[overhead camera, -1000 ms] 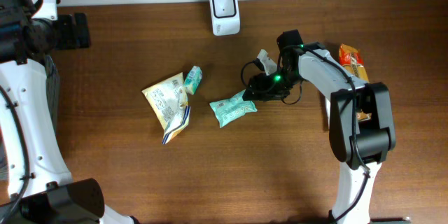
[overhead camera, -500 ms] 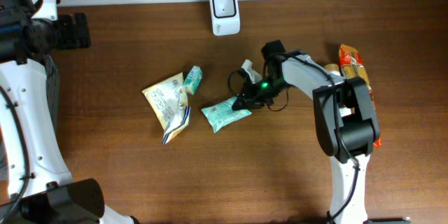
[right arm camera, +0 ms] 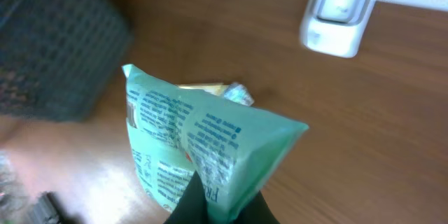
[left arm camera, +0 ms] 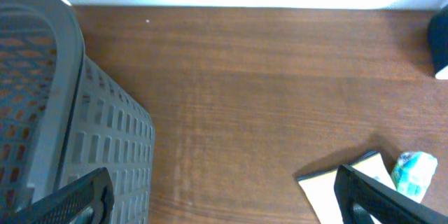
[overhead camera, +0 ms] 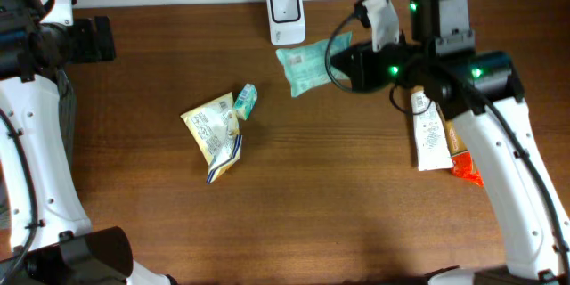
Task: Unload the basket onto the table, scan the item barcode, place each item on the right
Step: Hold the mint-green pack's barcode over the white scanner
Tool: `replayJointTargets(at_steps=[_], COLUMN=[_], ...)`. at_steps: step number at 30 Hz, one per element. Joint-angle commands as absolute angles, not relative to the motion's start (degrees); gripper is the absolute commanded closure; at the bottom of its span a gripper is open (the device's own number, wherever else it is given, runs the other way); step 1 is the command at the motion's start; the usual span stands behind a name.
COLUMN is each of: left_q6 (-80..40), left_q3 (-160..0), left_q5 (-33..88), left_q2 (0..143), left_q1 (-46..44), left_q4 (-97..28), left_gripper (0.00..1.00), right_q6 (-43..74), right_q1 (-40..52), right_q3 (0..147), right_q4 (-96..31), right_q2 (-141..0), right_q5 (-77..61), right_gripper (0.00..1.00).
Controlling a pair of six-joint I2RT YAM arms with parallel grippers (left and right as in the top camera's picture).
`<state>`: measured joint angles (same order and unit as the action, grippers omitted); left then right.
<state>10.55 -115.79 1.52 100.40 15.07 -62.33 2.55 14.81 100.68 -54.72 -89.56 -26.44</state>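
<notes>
Green packet, pinched by the right gripper near the tabletop's far edge, should face its print squarely to the scanner; left gripper stands spread.

Brown wooden table with white scanner, yellow packet, small green wrapper, white pouch
</notes>
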Motion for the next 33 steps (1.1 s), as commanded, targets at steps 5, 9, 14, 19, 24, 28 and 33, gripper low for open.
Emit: replayJointTargets(at_steps=[5, 9, 14, 19, 24, 28, 33], left_q6=[11.4, 11.4, 11.4, 11.4, 11.4, 11.4, 11.4], left_q3=[-115.8, -115.8, -115.8, -115.8, -115.8, -115.8, -115.8], left_q5=[2.0, 2.0, 2.0, 2.0, 2.0, 2.0, 2.0], left_q2=[100.5, 100.5, 100.5, 100.5, 100.5, 100.5, 100.5], left_q1=[15.2, 15.2, 15.2, 15.2, 15.2, 15.2, 15.2], left_q4=[-62.3, -62.3, -62.3, -62.3, -62.3, -62.3, -62.3], left_gripper=[0.01, 0.01, 0.01, 0.01, 0.01, 0.01, 0.01], right_q6=[-19.1, -49.0, -62.2, -62.2, -62.2, -57.9, -38.5], right_q1=[25.2, 25.2, 25.2, 26.8, 27.8, 27.8, 28.3], right_q3=[122.3, 122.3, 122.3, 122.3, 122.3, 122.3, 122.3], right_q4=[-31.9, -6.2, 4.3, 4.4, 3.2, -0.2, -2.2], right_q2=[-118.5, -133.4, -140.0, -140.0, -140.0, -140.0, -133.6], right_q5=[26.5, 29.4, 28.5, 27.3, 27.7, 29.3, 29.2], right_gripper=[0.96, 0.96, 0.96, 0.96, 0.96, 0.96, 0.96])
